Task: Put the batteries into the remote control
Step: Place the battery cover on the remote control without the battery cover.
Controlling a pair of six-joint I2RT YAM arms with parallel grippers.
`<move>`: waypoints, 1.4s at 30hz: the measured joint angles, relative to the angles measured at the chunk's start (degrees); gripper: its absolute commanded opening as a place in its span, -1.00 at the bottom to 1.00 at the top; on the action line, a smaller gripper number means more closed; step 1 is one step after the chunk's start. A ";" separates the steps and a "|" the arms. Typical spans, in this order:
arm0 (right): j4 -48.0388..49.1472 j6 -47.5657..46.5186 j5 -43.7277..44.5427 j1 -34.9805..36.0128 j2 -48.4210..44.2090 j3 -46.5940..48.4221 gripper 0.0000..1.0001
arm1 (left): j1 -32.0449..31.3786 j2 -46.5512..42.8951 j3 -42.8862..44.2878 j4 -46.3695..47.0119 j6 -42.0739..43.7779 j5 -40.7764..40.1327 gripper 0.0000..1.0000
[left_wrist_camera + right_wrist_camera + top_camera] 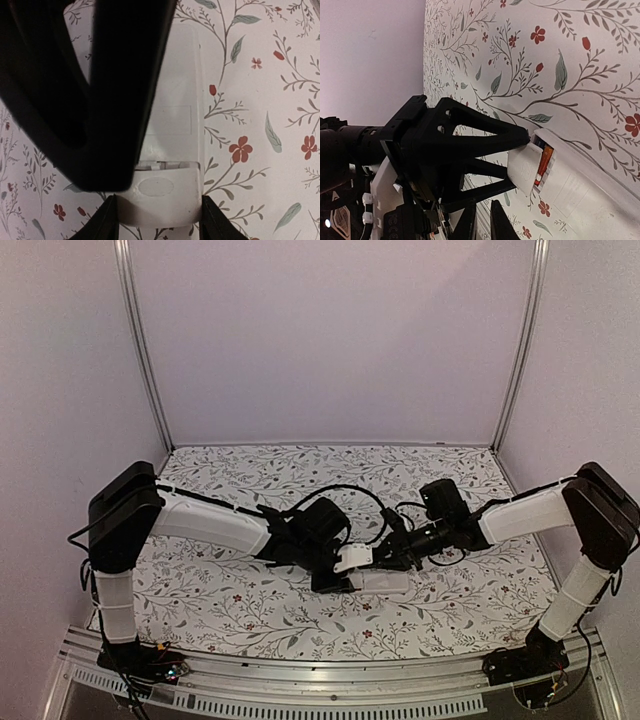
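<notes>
Two end effectors meet over the middle of the desk (250,610). At the left of the overhead view, your left end effector (157,222) is clamped on the remote control (177,75), with one of its fingers (106,222) against each long edge at the cover end. The handset lies white back up on the desk, just right of centre.

Treat it as light, rigid and smooth-shelled. It will likely skid or pivot if pushed from one side, so a hold across the narrow edges suits it, clear of the opening.

Moving right, the battery cover (522,170) sits tilted up off the back. It looks thin, and its clips could snap if forced. Beside it the battery compartment (551,172) is open, with the orange battery (546,156) lying inside. You cannot make out a dark cell with certainty.

Further right, your right end effector (482,215) hangs near the cover with its fingertips drawn close. Nothing shows between them, and you cannot tell whether they are fully closed.
</notes>
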 measured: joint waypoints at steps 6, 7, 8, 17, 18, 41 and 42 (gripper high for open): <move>0.72 0.46 0.04 1.03 2.34 0.00 -0.85 | 0.20 0.04 0.15 -0.63 0.02 0.20 -0.03; 0.76 0.57 0.04 1.07 2.67 0.00 -0.86 | 0.22 0.04 0.20 -0.87 0.04 0.22 -0.02; 0.76 0.57 0.04 1.07 2.89 0.00 -0.85 | 0.24 0.04 0.22 -1.22 0.07 0.24 -0.02; 1.01 0.63 0.04 1.07 3.39 0.00 -0.86 | 0.31 0.04 0.94 -4.70 0.87 0.72 0.03; 0.98 0.74 0.04 1.07 3.39 0.00 -0.86 | 0.33 0.04 1.18 -4.92 0.94 0.72 0.04; 1.03 1.11 -1.14 1.07 7.26 1.31 -0.77 | 1.38 2.99 5.53 -7.58 4.39 3.58 0.11; 0.98 1.11 -1.20 1.07 7.50 1.44 -0.77 | 1.42 2.99 5.55 -7.58 4.42 3.69 0.11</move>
